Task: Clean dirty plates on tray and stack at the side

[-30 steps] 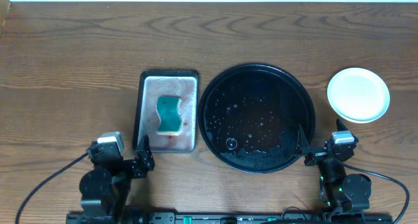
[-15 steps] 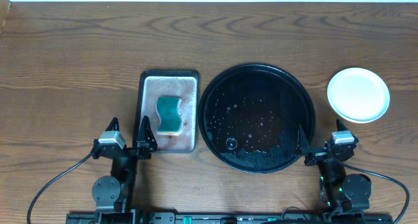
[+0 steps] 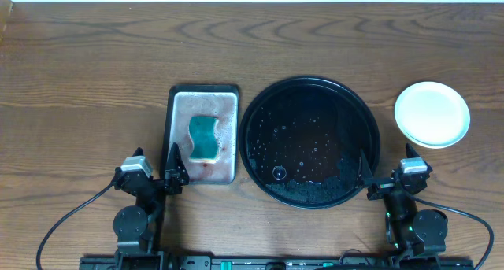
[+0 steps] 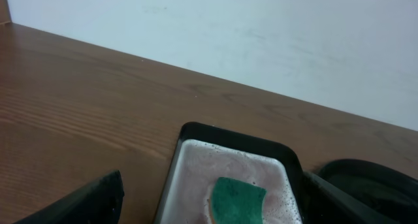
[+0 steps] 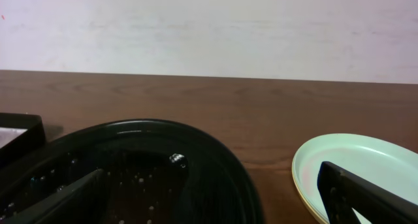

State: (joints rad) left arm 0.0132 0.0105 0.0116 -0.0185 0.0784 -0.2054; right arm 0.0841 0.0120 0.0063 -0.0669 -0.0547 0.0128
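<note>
The round black tray (image 3: 309, 80) sits at the table's centre, wet with droplets, and holds no plates. It also shows in the right wrist view (image 5: 150, 128). The plates (image 3: 431, 114) lie stacked on the table right of the tray. The top one is pale mint-white and clean (image 5: 356, 164), with a yellow rim showing under it. My left gripper (image 3: 156, 164) is open and empty near the front edge, facing the silver tray. My right gripper (image 3: 386, 164) is open and empty, between the black tray's front right rim and the stack.
A rectangular silver-grey metal tray (image 3: 203, 90) left of the black tray holds foamy water and a green sponge (image 3: 203, 136), also in the left wrist view (image 4: 236, 196). A white wall runs along the table's far edge.
My left arm has swung from a skewed pose at the front left to face straight ahead at the silver tray's front left corner. The right arm, tray and plates have not moved.
</note>
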